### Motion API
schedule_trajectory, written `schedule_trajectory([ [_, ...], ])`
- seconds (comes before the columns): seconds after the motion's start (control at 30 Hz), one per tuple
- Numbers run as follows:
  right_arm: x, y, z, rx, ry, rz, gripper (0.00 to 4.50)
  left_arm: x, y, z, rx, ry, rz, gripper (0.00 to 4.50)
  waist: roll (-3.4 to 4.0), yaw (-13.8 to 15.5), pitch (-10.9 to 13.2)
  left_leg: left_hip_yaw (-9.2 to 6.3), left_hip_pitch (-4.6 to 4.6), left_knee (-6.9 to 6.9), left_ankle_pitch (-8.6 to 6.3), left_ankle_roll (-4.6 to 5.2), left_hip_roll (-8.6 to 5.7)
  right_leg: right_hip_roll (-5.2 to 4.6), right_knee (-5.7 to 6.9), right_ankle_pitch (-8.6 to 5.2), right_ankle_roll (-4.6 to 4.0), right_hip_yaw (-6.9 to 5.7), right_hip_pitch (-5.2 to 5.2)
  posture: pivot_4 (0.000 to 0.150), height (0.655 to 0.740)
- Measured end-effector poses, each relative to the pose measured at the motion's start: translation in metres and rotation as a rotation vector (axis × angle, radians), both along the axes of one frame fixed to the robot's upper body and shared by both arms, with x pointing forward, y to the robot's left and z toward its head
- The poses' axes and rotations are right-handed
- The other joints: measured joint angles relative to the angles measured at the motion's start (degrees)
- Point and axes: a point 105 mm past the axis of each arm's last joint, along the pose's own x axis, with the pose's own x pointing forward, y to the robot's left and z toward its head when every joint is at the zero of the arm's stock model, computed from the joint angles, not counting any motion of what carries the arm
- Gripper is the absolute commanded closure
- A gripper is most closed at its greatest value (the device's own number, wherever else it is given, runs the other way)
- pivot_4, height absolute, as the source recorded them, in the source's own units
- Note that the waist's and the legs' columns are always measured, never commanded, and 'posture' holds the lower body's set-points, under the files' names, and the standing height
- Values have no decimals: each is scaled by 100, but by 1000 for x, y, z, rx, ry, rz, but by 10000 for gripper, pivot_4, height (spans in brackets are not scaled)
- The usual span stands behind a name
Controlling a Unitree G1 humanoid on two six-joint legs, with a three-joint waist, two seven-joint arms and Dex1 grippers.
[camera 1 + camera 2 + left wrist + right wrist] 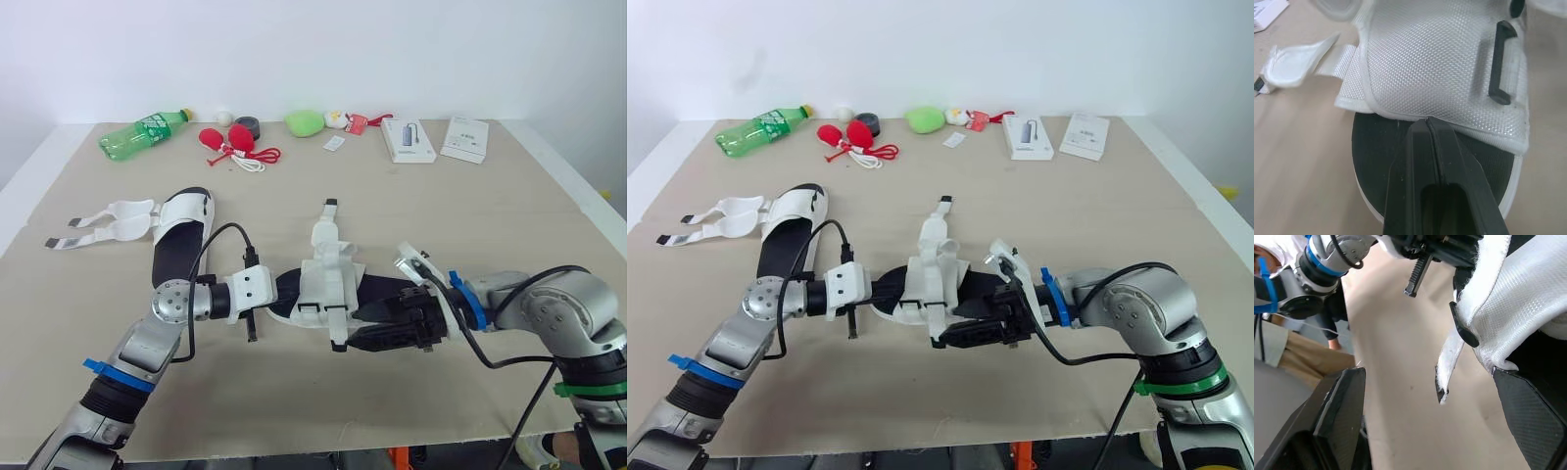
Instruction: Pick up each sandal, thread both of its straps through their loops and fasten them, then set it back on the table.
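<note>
A white sandal with a black sole sits mid-table between my two grippers, its straps loose; one black-tipped strap hangs free. My left gripper is at the toe end, its fingers pressed together on the edge of the white upper above the black insole. My right gripper stands wide open at the sandal's other end, with one finger against the sole and the other finger apart from it. A second sandal lies on the table at the left, its white straps spread out to the left.
Along the back edge lie a green bottle, red bulbs with a cord, a black roll, a green lump and two white boxes. The table's front edge runs close below my arms.
</note>
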Motion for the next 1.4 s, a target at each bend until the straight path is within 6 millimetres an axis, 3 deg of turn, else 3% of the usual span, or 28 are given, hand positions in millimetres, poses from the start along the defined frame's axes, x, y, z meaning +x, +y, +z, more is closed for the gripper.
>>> schedule_trajectory([
  [0.3, 8, 4, 0, 1, -14, 11, 574, 3, 4, 1, 6, -16, 16, 45000, 0, -8, 0, 0, 4, -2, 0, 0, 2, 1, 0, 3, -4, 0, 0, 1500, 7400],
  [0.5, -8, 8, -4, 2, 63, 91, 574, 1, 3, 1, 0, -22, 14, 45000, 1, 6, 0, 0, -1, -10, -1, -1, 2, 1, 0, -7, 2, 0, -1, 1500, 7400],
  [0.7, -10, 18, -10, 4, 70, 88, 574, 0, 2, 1, -3, -25, 19, 45000, 0, 9, 0, -1, -2, -10, -5, -7, 1, 2, 0, -12, 3, 1, 0, 1500, 7400],
  [0.77, -9, 20, -11, 1, 72, 81, 4581, 0, 2, 0, -4, -24, 19, 45000, 0, 9, 0, -1, -2, -9, -5, -7, 1, 2, 0, -12, 3, 1, 0, 1500, 7400],
  [0.87, -5, 23, -19, -20, 68, 36, 14884, -1, 2, 1, -4, -24, 20, 45000, 0, 8, 0, -2, -2, -11, -5, -7, 1, 2, 0, -13, 4, 1, 0, 1500, 7400],
  [1.0, -1, 22, -22, -25, 75, -23, 37819, -2, 2, 0, -4, -23, 19, 45000, 0, 9, 0, -2, -2, -11, -6, -9, 1, 2, 0, -14, 4, 1, 1, 1500, 7400],
  [1.07, -2, 22, -22, -14, 92, -42, 44368, -2, 1, 1, -5, -25, 16, 45000, -1, 9, -1, -3, -2, -10, -6, -9, 1, 2, 0, -14, 4, 0, 4, 1500, 7400],
  [1.33, -15, 13, -39, -28, 204, -77, 44368, -4, 1, 0, -3, -17, 17, 45000, -1, 14, -1, -3, -2, -11, -7, -8, 1, 2, 0, -17, 6, 1, 5, 1500, 7400],
  [1.4, -30, 9, -45, -60, 252, -52, 44368, -4, 1, 0, -3, -16, 16, 45000, 0, 22, -1, -5, -2, -12, -8, -6, 1, 2, 0, -20, 6, 1, 6, 1500, 7400],
])
